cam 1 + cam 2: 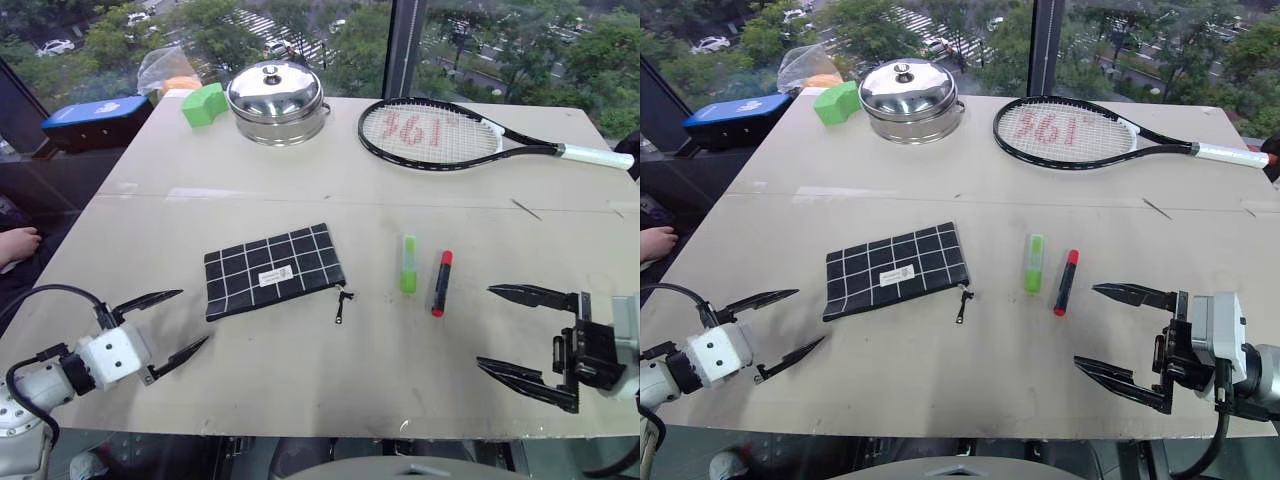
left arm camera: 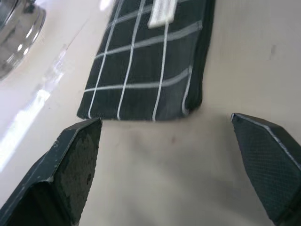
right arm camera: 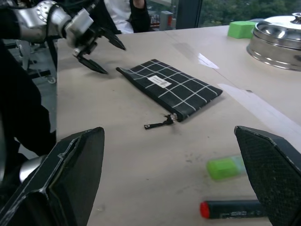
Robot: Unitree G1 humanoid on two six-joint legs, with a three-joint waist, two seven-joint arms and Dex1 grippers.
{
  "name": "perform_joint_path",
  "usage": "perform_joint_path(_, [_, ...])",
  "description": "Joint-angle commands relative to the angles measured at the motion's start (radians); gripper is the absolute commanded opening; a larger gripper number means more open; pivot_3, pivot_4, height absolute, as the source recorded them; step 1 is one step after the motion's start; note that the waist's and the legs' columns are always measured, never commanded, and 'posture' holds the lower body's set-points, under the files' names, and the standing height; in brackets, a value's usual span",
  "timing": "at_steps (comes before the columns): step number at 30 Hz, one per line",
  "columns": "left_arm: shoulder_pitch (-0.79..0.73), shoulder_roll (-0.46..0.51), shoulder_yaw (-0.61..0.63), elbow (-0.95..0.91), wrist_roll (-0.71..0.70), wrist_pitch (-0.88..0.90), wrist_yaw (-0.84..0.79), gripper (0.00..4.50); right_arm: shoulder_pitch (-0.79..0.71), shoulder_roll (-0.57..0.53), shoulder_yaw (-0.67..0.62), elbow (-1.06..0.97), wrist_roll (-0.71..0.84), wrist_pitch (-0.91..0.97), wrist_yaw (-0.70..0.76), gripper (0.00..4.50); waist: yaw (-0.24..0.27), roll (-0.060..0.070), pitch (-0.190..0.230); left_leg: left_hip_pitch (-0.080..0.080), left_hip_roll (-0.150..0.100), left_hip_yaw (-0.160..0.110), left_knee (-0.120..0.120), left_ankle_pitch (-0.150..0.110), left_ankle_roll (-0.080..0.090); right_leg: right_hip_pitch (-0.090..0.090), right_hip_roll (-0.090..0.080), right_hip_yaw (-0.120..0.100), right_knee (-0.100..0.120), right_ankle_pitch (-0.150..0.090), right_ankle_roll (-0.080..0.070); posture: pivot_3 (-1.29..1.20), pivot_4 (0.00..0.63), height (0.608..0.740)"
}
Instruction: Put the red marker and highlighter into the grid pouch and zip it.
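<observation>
Grid pouch [image 1: 272,270] flat mid-table, zipped; red marker [image 1: 441,282], highlighter [image 1: 408,263] beside — both grippers [image 1: 168,327] [image 1: 520,331] spread, empty, poised for pickup.

Two head cameras look down over the table [image 1: 330,190] — both wrist cameras, low and close, share the grid pouch [image 2: 150,66].

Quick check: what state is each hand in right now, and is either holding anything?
Left hand: open, holding nothing, beside the grid pouch.
Right hand: open, holding nothing, near the red marker.
</observation>
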Motion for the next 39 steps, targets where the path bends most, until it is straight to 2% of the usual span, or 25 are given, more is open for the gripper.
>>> perform_joint_path(1, [-0.041,0.041,-0.020,0.116,0.086,-0.155,0.081,4.47,0.001,-0.003,-0.027,-0.028,0.022,0.002,-0.014,4.49,-0.003,0.001,0.000,0.000,0.000,0.000,0.000,0.000,0.000,0.000,0.000,0.000,0.000,0.000,0.000,0.00,0.150,0.740])
perform_joint_path(11, [-0.280,0.073,-0.201,0.319,0.335,-0.325,0.318,4.47,-0.033,-0.018,-0.013,-0.046,0.051,0.037,-0.044,4.49,0.006,0.012,-0.006,0.002,0.000,0.000,0.000,0.000,0.000,0.002,-0.001,-0.003,0.003,0.001,0.000,0.00,0.150,0.740])
perform_joint_path(18, [-0.431,0.055,-0.372,0.416,0.396,-0.324,0.381,4.47,-0.063,-0.022,0.016,-0.063,0.059,0.049,-0.047,4.49,0.011,0.014,-0.008,0.003,0.000,0.003,0.001,0.000,0.001,0.002,0.000,-0.006,0.003,0.003,0.005,0.00,0.150,0.740])
perform_joint_path(19, [-0.448,0.054,-0.394,0.425,0.393,-0.315,0.377,3.95,-0.066,-0.021,0.021,-0.065,0.058,0.050,-0.049,4.50,0.013,0.014,-0.009,0.003,0.000,0.003,0.001,0.001,0.001,0.003,0.000,-0.006,0.003,0.003,0.005,0.00,0.150,0.740])
perform_joint_path(20, [-0.464,0.051,-0.415,0.431,0.374,-0.295,0.361,3.69,-0.069,-0.020,0.026,-0.068,0.057,0.051,-0.051,4.50,0.013,0.015,-0.009,0.003,0.000,0.003,0.001,0.001,0.001,0.003,0.001,-0.006,0.004,0.003,0.005,0.00,0.150,0.740])
perform_joint_path(21, [-0.477,0.051,-0.433,0.439,0.362,-0.282,0.350,3.24,-0.070,-0.019,0.030,-0.071,0.057,0.051,-0.054,4.50,0.014,0.015,-0.009,0.003,0.000,0.004,0.001,0.001,0.001,0.003,0.003,-0.006,0.004,0.004,0.005,0.00,0.150,0.740])
perform_joint_path(25, [-0.522,0.050,-0.487,0.483,0.337,-0.272,0.328,1.33,-0.068,-0.016,0.042,-0.086,0.057,0.052,-0.069,4.50,0.022,0.015,-0.009,0.004,0.000,0.004,0.001,0.001,0.001,0.003,0.004,-0.006,0.004,0.003,0.005,0.00,0.150,0.740])
perform_joint_path(28, [-0.543,0.042,-0.511,0.491,0.295,-0.261,0.297,0.04,-0.065,-0.010,0.057,-0.103,0.054,0.056,-0.089,4.50,0.022,0.023,-0.014,0.004,0.000,0.004,0.001,0.001,0.001,0.003,0.003,-0.006,0.005,0.003,0.006,0.00,0.150,0.740])
perform_joint_path(31, [-0.535,0.040,-0.517,0.452,0.207,-0.213,0.232,0.04,-0.090,0.001,0.100,-0.122,0.043,0.089,-0.170,4.50,0.019,0.024,-0.015,0.005,0.000,0.006,0.001,0.001,0.001,0.003,0.003,-0.004,0.006,0.001,0.008,0.00,0.150,0.740])
perform_joint_path(33, [-0.507,0.036,-0.506,0.368,0.093,-0.098,0.157,0.04,-0.127,0.022,0.138,-0.127,0.015,0.111,-0.256,4.50,0.018,0.024,-0.015,0.004,0.000,0.006,0.002,0.001,0.001,0.001,0.003,-0.004,0.008,0.001,0.008,0.00,0.150,0.740])
perform_joint_path(36, [-0.441,0.040,-0.475,0.121,-0.093,0.192,0.085,0.04,-0.210,0.041,0.242,-0.126,-0.070,0.218,-0.436,4.50,0.012,0.019,-0.013,0.004,0.000,0.006,0.002,0.001,0.001,0.000,0.002,-0.003,0.009,0.001,0.007,0.00,0.150,0.740])
perform_joint_path(37, [-0.421,0.045,-0.468,0.036,-0.135,0.280,0.075,0.04,-0.240,0.049,0.270,-0.120,-0.060,0.267,-0.484,4.50,0.009,0.014,-0.010,0.003,0.000,0.006,0.002,0.001,0.001,0.000,0.002,-0.003,0.009,0.001,0.006,0.00,0.150,0.740])
perform_joint_path(39, [-0.390,0.055,-0.463,-0.123,-0.185,0.444,0.078,0.04,-0.299,0.039,0.346,-0.133,-0.136,0.369,-0.593,4.50,-0.004,0.006,-0.009,0.002,0.001,0.005,0.002,0.001,0.001,-0.001,0.000,-0.003,0.010,0.003,0.004,0.00,0.150,0.740])
